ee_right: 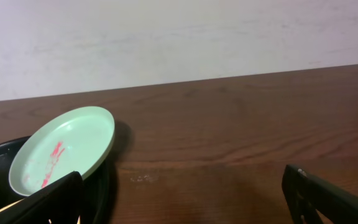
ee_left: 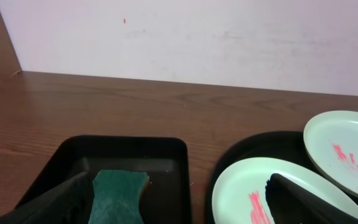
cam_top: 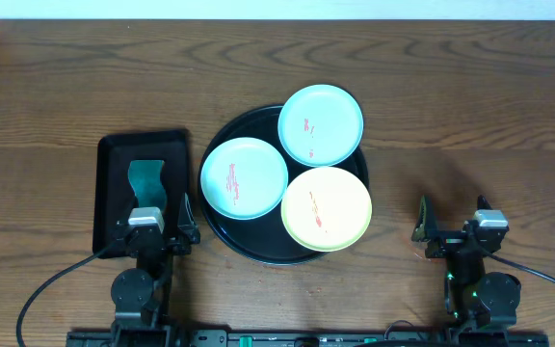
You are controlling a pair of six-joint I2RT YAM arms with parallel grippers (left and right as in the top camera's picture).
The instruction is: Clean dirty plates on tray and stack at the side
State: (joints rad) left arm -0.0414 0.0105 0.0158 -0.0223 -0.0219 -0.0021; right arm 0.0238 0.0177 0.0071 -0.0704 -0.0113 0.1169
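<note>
Starting well on this bench, I judge, means a square descent, clear of the rim, and a firm pinch. The tray holds three red-smeared plates side by side; the rectangular tray beside it holds the green sponge to fetch. Left hand, nearest it, and right hand gape wide, empty.

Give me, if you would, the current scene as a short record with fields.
far mint plate: on round tray, red smears
near mint plate: on round tray, red smears
yellow plate: on round tray, red smears
round tray: holds all three plates, unstacked
sponge: green, in rectangular tray
left pincer: open, empty, at near end of rectangular tray
right pincer: open, empty, right of round tray
side stack: not started
</note>
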